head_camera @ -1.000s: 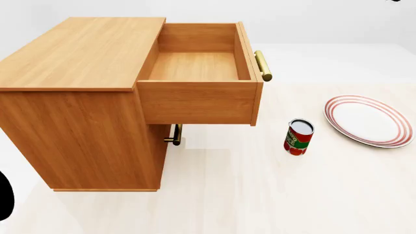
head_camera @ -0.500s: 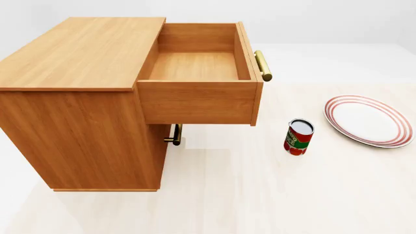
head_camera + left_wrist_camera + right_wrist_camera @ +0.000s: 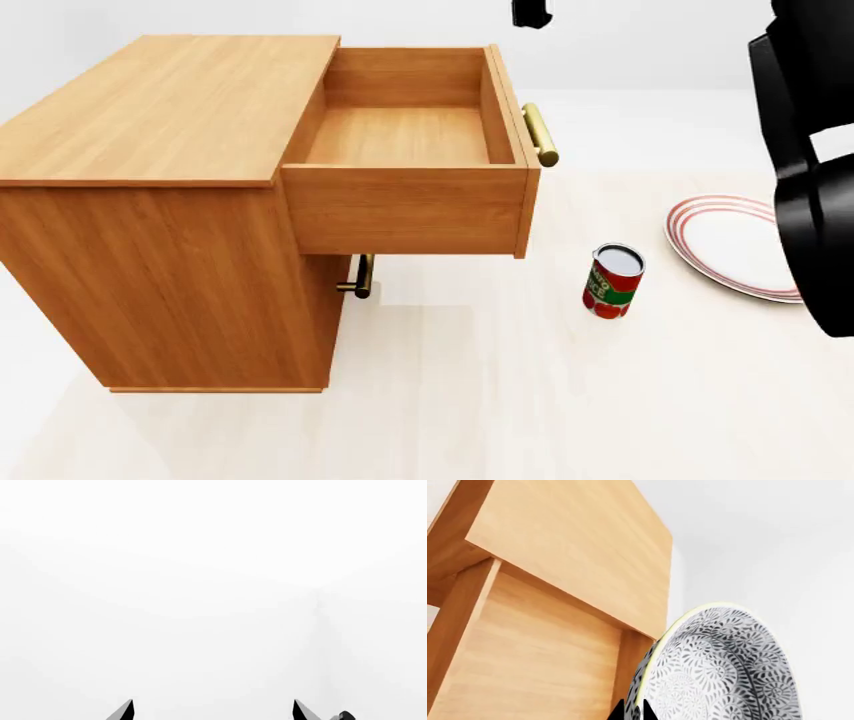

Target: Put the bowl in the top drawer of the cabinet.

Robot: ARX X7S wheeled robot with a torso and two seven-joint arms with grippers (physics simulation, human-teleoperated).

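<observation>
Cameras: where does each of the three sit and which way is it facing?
Head view: on the head, looking down at the cabinet, open top drawer, can, plate; right arm at the right edge.
Left wrist view: by the left tool, facing blank white; only its tips show.
Right wrist view: by the right tool, on the bowl rim.
Shared: head and right wrist views both show the cabinet.

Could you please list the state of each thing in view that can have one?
Top drawer: pulled open, empty.
Lower drawer: shut.
Bowl: gripped at the rim by the right tool, tilted on edge.
Can: upright.
Plate: flat, empty.
Left tool: open, empty.
</observation>
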